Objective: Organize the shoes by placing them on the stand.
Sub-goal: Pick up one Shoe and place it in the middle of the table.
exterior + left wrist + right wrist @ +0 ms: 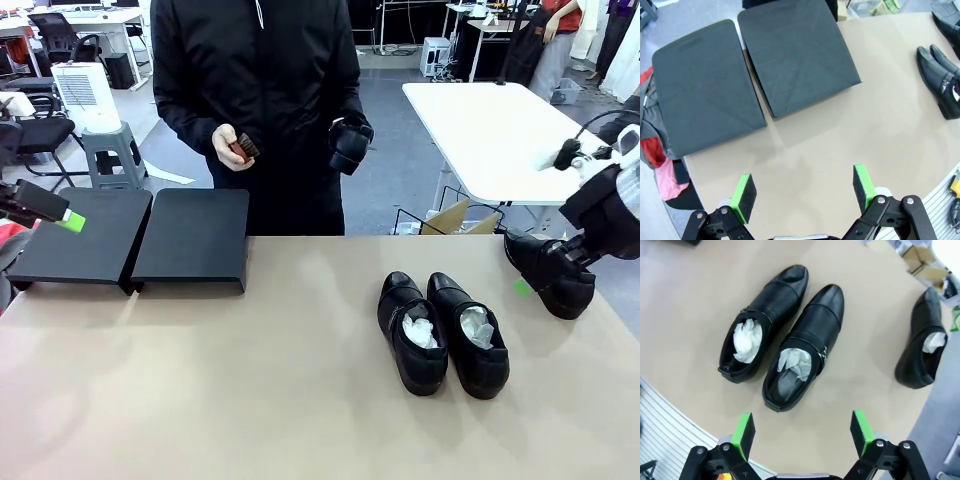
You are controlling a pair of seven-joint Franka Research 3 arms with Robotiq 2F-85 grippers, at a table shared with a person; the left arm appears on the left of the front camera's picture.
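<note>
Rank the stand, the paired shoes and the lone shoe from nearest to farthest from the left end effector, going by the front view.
1. stand, far left, by the left end effector.
2. paired shoes, mid-table, right of centre.
3. lone shoe, far right edge.

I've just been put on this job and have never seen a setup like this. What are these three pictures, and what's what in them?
This is a robot with two white arms at a tan table. The wide picture looks across the table from between the arms at a person, who holds a brown brush in one hand and a black shoe in the other. The other two pictures come from cameras on the wrists, each looking along its own gripper. The left gripper is open over bare table near the black stand. The right gripper is open too, with a pair of shoes in front of it. A third shoe lies near the table's right edge. Neither gripper holds anything.
</note>
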